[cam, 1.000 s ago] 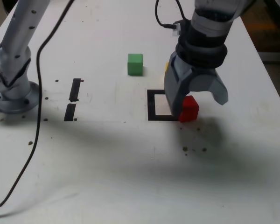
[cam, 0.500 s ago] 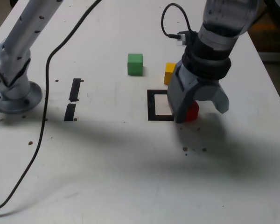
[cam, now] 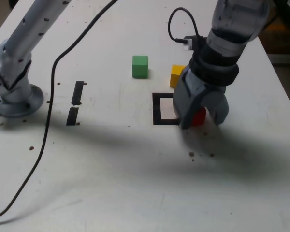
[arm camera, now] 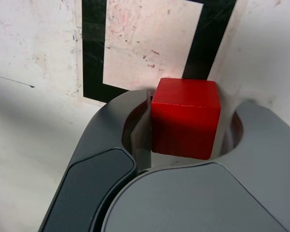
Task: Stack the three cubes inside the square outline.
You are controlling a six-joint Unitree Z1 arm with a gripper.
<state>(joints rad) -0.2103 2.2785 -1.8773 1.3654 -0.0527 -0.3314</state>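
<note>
The red cube (cam: 199, 117) rests on the white table at the near right corner of the square outline (cam: 158, 108), just outside its white inside. My gripper (cam: 200, 121) is down over it, both jaws closing in on the cube's sides. The wrist view shows the red cube (arm camera: 186, 116) in the gap between the grey jaws of the gripper (arm camera: 185, 113), with the square outline (arm camera: 93, 48) just past it. The yellow cube (cam: 176, 75) sits right behind the outline. The green cube (cam: 139, 66) lies farther back, toward the exterior view's left.
Two short black tape strips (cam: 78, 93) (cam: 72, 116) lie at the exterior view's left. The arm's base (cam: 9, 94) stands at the left edge, and a black cable (cam: 47, 121) trails across the table. The table's right edge runs close behind the gripper.
The jaws stood wide around the red cube a second ago and are closing in on its sides. The gripper sank slightly, and the yellow cube came into sight behind it.
</note>
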